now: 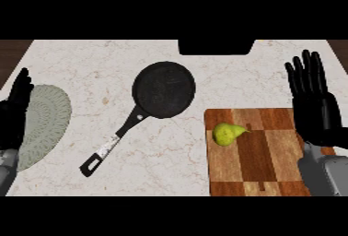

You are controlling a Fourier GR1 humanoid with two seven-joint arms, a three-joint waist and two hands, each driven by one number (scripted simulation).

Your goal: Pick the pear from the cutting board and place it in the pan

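Right forearm (321,177) comes in over the right edge of the cutting board (255,161). Right hand (316,108) is ahead of it, fingers (307,73) straight and apart, holding nothing.

The pear (228,133) lies on the board, left of and below those fingertips, near the board's left edge, with its narrow end toward the hand. You've got bare board between palm and fruit, so I'd expect a sideways reach to go unobstructed.

The pan (163,90) sits further left of the fingers, apart from the board. Its handle (108,147) runs down-left, away from the board, so you can approach the near rim freely. Lift over the board edge and the rim.

Left hand (17,108) rests at the left edge by the grey plate (51,115), fingers up and relaxed, holding nothing.
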